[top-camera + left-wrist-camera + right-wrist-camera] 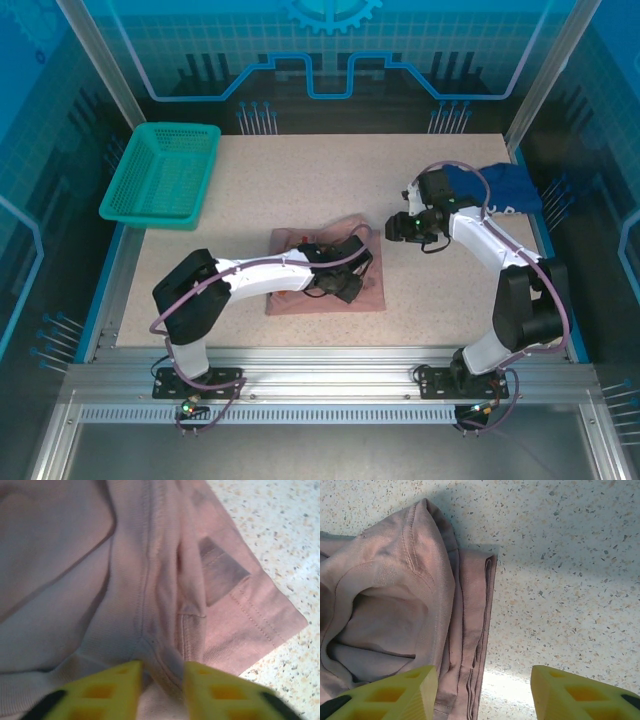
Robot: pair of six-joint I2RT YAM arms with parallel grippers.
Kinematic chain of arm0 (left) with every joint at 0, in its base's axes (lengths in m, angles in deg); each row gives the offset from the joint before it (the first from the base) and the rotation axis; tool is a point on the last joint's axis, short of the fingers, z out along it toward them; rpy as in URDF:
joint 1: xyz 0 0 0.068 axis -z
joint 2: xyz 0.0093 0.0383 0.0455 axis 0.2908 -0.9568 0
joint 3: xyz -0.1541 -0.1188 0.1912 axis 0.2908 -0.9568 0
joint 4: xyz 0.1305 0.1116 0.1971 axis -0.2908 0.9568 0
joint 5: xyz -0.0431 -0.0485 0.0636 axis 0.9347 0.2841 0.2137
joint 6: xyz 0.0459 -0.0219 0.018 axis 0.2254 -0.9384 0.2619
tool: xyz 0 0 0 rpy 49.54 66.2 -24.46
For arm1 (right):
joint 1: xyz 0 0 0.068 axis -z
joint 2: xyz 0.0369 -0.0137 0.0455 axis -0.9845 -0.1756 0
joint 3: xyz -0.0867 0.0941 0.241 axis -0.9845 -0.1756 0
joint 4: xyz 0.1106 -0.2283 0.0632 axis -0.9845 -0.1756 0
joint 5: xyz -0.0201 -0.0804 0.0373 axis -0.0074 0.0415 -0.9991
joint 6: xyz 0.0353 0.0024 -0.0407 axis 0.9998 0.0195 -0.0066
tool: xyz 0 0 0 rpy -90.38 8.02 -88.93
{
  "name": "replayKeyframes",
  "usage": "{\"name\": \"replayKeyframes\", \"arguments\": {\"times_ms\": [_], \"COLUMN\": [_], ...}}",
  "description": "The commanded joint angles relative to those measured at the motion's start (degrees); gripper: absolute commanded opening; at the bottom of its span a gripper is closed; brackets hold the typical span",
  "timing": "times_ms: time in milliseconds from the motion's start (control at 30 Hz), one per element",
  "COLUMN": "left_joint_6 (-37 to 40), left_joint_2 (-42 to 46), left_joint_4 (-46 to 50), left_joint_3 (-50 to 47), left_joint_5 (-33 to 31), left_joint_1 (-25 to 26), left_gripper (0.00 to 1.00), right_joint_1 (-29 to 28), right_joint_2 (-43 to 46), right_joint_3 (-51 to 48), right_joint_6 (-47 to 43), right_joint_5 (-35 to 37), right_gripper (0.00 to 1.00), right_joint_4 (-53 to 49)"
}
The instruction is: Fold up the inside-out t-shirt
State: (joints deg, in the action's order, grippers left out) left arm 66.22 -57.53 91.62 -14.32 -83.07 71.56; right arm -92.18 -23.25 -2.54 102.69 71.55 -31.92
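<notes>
The inside-out t-shirt is dusty pink and lies bunched into a rough rectangle at the table's middle front. My left gripper rests on it. In the left wrist view the yellow fingers stand apart at a raised ridge of pink cloth, and a hemmed sleeve lies flat to the right. My right gripper hovers at the shirt's far right corner. Its jaws stand wide apart, over the shirt's folded edge and bare table, holding nothing. The collar opening shows to the left.
A dark blue shirt lies crumpled at the back right, behind the right arm. A green mesh basket sits at the back left corner. The speckled table is bare between them. Metal frame rails border the table.
</notes>
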Motion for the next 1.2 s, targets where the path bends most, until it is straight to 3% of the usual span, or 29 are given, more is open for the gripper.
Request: {"name": "replayKeyframes", "arguments": {"times_ms": [0, 167, 333, 400, 600, 767, 1000, 1100, 1167], "left_joint_6": [0.9, 0.9, 1.4, 2.3, 4.9, 5.8, 3.0, 2.1, 2.0], "left_joint_2": [0.4, -2.1, -2.9, -1.7, 1.0, -3.0, -9.0, -10.1, -9.0], "left_joint_4": [2.4, 2.0, 1.1, 0.4, -3.9, -4.6, -4.6, -3.7, -3.0], "left_joint_3": [1.2, 2.5, 4.2, 4.3, 4.5, 9.4, 15.7, 18.1, 18.5], "left_joint_5": [-2.1, -1.3, -1.1, -0.9, 1.5, 2.2, 1.7, 0.9, 0.2], "left_joint_1": [0.4, 0.6, 0.7, 1.3, 4.5, 6.7, 7.4, 7.5, 7.5], "left_gripper": [0.41, 0.41, 0.17, 0.12, 0.04, 0.04, 0.15, 0.36, 0.44], "right_joint_1": [0.8, 0.8, 0.9, 1.0, 2.4, 3.9, 6.4, 6.8, 7.0], "right_joint_2": [0.5, 0.0, 0.3, 0.5, 1.2, 2.1, 3.5, 4.0, 4.7], "right_joint_3": [-0.8, -0.6, -1.0, -1.4, -2.1, -2.5, -4.3, -5.3, -6.5], "right_joint_6": [-0.7, -0.6, -0.7, -0.8, -1.1, -1.5, -1.6, -1.0, -0.4], "right_joint_5": [-1.8, -2.4, -1.8, -1.6, -1.3, -1.1, -1.7, -2.1, -2.7], "right_gripper": [0.53, 0.53, 0.54, 0.54, 0.54, 0.54, 0.55, 0.56, 0.56], "right_joint_4": [-0.5, -0.2, -0.5, -0.4, -0.6, -1.3, -1.6, -1.7, -1.8]}}
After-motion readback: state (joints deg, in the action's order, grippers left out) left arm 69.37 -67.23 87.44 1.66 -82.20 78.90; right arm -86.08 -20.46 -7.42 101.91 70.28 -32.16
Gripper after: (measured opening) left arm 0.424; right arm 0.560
